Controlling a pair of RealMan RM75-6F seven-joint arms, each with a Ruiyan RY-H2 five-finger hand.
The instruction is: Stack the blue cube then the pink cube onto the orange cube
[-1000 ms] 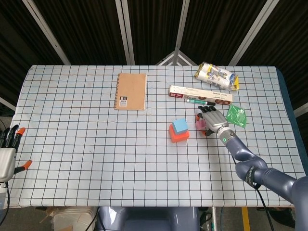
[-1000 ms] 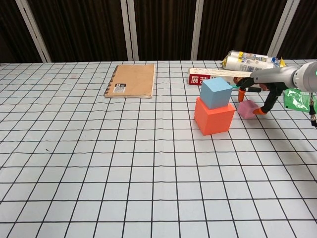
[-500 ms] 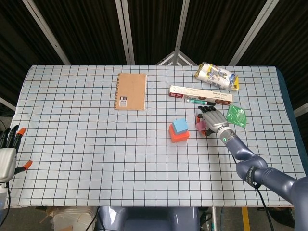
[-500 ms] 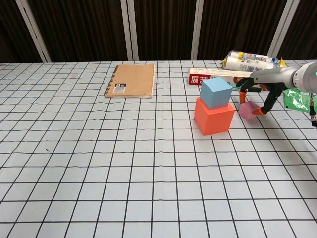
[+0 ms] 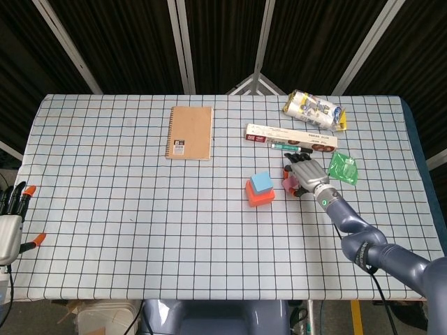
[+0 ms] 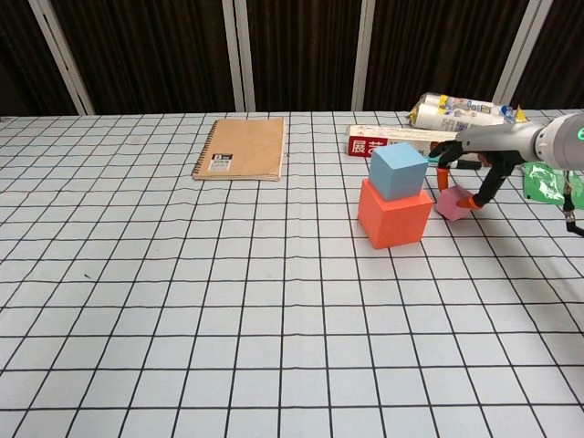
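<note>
The orange cube sits right of the table's middle with the blue cube on top of it. Just to the right of this stack is the small pink cube, low at the cloth and tilted. My right hand pinches it between orange-tipped fingertips from above and from the right. In the head view the hand covers most of the pink cube. My left hand hangs off the table's near left edge, fingers apart, holding nothing.
A brown spiral notebook lies at the back left of the stack. A long white box and a pen lie just behind the right hand. A snack packet and a green packet lie to the right.
My right hand has shifted a little left, bringing the pink cube closer to the orange and blue stack. The left hand has not moved.
</note>
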